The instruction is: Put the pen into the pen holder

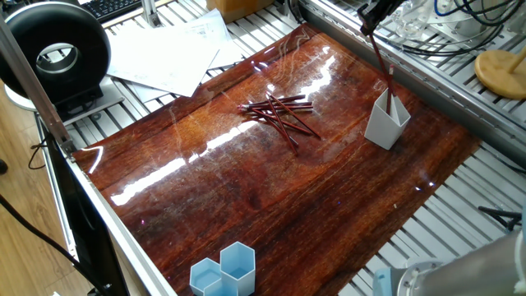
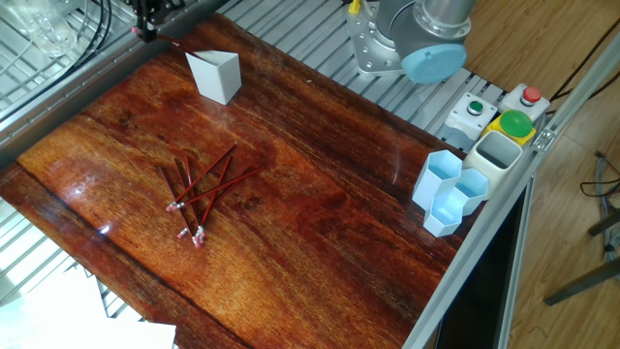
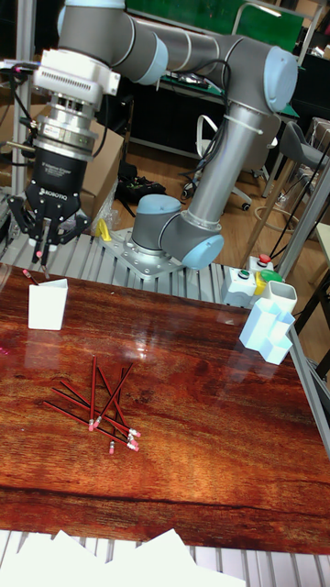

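Red pen [image 1: 380, 59] slants from the jaws into the pen holder [image 1: 386, 122]

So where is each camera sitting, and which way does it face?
One fixed view: high, on the robot's side, facing the holder with the pen in it; claw at top edge.
Other fixed view: high, opposite corner, facing the pen pile; robot base shows.
Tall view: front, low, facing the whole arm.
All share holder and pile.
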`<state>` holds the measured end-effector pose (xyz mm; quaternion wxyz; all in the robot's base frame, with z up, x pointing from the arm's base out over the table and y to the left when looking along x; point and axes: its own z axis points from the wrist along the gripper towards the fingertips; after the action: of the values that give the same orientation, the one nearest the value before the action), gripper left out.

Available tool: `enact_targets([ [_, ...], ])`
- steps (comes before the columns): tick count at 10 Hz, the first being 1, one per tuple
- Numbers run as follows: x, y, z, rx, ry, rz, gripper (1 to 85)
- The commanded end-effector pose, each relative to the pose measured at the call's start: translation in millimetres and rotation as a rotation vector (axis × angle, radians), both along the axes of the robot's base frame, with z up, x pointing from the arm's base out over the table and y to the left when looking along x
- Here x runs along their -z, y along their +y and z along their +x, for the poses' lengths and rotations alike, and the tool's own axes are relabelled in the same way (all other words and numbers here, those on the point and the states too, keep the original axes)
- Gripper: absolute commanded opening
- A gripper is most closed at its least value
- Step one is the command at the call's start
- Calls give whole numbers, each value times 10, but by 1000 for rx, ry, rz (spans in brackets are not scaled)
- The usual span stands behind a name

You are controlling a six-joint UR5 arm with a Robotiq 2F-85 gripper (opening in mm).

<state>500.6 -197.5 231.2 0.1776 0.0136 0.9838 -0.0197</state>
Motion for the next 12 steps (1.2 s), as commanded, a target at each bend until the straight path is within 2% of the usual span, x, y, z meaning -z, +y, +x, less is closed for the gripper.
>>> enact_targets([
  [1, -80, 138, 90, -31, -64, 36, 10],
  [3, -136, 186, 214, -66, -116, 40, 10],
  [4, -120, 211, 235, -67, -122, 45, 10],
  [6, -29, 213, 235, -56, -117, 23, 10],
  [7, 8, 220, 201, -47, -102, 24, 10],
  [8, 15, 172, 178, -51, -86, 5, 10],
  [10, -83, 47, 208, -101, -100, -59, 10],
  [12, -93, 14, 211, -122, -95, -62, 10],
])
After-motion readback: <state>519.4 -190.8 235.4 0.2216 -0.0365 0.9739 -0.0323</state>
